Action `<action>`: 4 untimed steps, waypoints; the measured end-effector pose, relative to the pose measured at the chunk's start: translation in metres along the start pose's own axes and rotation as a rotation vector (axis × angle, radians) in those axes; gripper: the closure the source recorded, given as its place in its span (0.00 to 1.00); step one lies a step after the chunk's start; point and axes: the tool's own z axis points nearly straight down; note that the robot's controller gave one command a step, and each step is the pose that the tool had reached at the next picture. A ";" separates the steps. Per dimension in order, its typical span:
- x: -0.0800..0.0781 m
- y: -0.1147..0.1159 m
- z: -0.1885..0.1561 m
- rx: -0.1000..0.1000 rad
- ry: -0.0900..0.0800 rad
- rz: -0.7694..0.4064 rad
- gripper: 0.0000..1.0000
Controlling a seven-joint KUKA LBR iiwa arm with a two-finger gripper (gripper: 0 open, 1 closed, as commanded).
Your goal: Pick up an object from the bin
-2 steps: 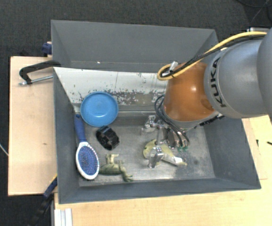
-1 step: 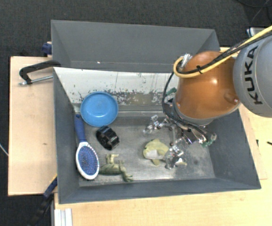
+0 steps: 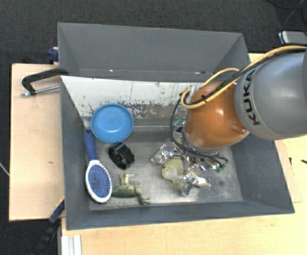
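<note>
The end effector (image 3: 195, 163), grip state indeterminate, sits over crumpled silver foil (image 3: 165, 155) right of the bin's (image 3: 259, 179) middle; probable step: descent; next: closure, then lift.

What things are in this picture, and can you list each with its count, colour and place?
bin: one, grey metal, holds everything below
bowl: one, blue, round, back left of the floor
brush: one, blue handle, white oval head with blue bristles, along the left wall
small black thing: one, black, just in front of the bowl; kind unclear
toy figure: one, green, near the front wall, right of the brush head
crumpled heap: count unclear, silvery and pale pieces, centre right of the floor
arm: one, grey, reaching in from the right
orange cover: one, on the wrist, with a yellow cable
gripper: one, dark, low over the crumpled heap
</note>
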 end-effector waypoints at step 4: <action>-0.002 -0.051 -0.005 0.006 -0.013 0.110 1.00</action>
